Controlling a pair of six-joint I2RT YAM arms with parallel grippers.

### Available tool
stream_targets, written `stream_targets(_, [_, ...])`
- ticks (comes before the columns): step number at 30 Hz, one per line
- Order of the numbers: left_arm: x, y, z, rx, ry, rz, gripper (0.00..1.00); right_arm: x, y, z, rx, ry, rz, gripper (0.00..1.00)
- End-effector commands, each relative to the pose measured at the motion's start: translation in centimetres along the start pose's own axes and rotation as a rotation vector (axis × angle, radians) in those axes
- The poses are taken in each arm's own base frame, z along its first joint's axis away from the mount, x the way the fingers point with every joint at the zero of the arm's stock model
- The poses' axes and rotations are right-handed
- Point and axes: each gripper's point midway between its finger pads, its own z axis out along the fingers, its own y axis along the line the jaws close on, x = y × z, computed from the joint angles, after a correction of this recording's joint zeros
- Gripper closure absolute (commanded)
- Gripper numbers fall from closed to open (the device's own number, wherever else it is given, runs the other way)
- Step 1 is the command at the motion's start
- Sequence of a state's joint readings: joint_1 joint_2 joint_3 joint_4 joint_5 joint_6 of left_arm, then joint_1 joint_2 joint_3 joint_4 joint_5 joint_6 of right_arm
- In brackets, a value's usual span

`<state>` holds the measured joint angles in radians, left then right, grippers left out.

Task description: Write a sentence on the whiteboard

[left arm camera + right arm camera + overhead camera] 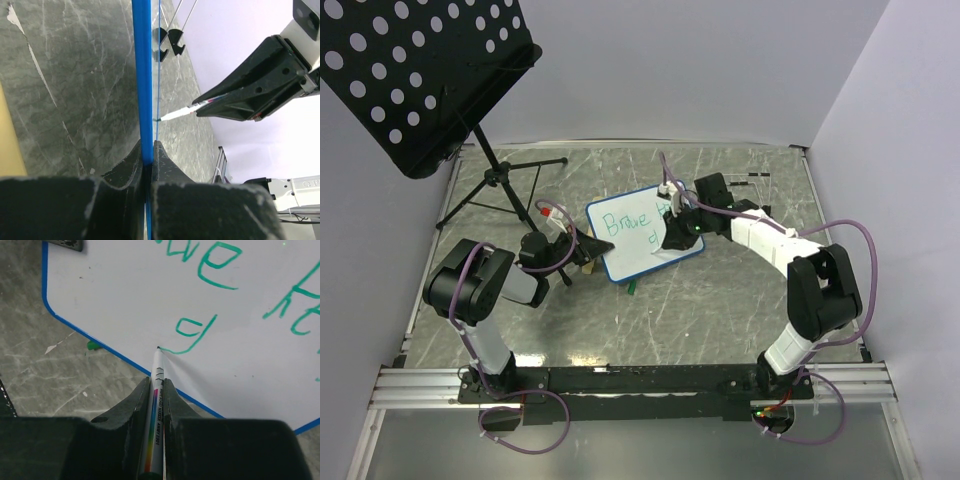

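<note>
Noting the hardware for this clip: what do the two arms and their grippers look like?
The left arm and right arm have white links between bulky black joints, with purple cables looping alongside. The left gripper and right gripper have matte black, tapering fingers, scuffed at the edges.

Far left, on thin tripod legs: black perforated music stand, panel tilted. Beneath, a grey marbled table, heavily scratched. Near its centre, a small green cap; just left, a tan wooden block.
</note>
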<state>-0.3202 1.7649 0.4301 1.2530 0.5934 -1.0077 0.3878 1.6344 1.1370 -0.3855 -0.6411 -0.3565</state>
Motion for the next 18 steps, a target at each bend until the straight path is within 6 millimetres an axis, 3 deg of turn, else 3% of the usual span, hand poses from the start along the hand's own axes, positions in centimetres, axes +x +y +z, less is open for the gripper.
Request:
stream_targets(1, [-3.4,-6.4,-0.2,0.251,-0.135,0.227,0.99,-2.8,1.0,-0.3,-0.012,-0.051,-0.047,1.00])
stream_targets(4, [-3.3,-6.4,-0.2,0.247,-0.130,0.232,0.99,-4.2,0.4,-0.7,0.010,-0.079,-0.048,1.00])
stream_targets(8, [-3.2,-6.2,-0.2,0.243,-0.127,0.231,0.99,-6.1,-1.0,-3.1,0.047,-0.158,-0.041,1.00])
stream_targets(11, [-3.3,-6.4,-0.1,0.254,-0.130,0.227,0.99,-5.9,-2.2,-4.0,0.072,-0.169,-0.024,1.00])
stream_targets(18, [-3.3,-6.6,-0.2,0.259,-0.128,0.228,0.99,-4.5,-4.0,-3.3,0.104,-0.136,-0.005,1.00])
